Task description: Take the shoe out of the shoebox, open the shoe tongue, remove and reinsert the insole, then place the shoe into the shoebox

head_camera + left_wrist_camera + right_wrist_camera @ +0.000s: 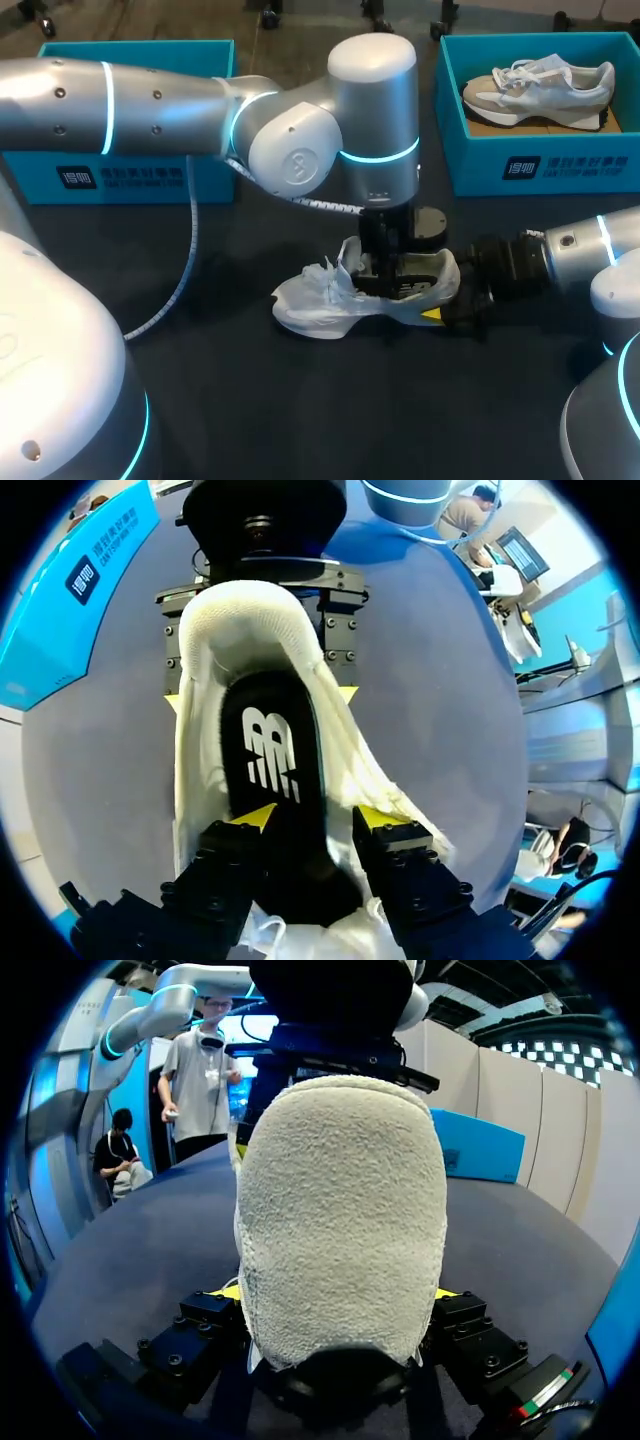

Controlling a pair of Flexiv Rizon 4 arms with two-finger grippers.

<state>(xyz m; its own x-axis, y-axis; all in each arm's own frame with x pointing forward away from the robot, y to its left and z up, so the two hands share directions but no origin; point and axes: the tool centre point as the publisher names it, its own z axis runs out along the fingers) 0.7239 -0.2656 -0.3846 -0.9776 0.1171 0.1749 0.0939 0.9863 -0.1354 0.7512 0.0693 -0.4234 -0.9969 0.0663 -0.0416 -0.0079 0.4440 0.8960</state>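
Note:
A white shoe [335,295] lies on its sole on the dark table, toe to the left. My left gripper [385,268] comes down from above into its opening. In the left wrist view that gripper [320,818] stands open, its yellow tips just above the black insole [268,750], which lies flat inside the shoe [250,630]. My right gripper [455,300] is at the heel. In the right wrist view it [335,1295] is shut on the fuzzy white heel [340,1210], one finger pressed against each side.
A teal shoebox [130,175] stands at the back left. Another teal shoebox [545,160] at the back right holds a second shoe [540,85]. A white cable [185,265] hangs from my left arm to the table.

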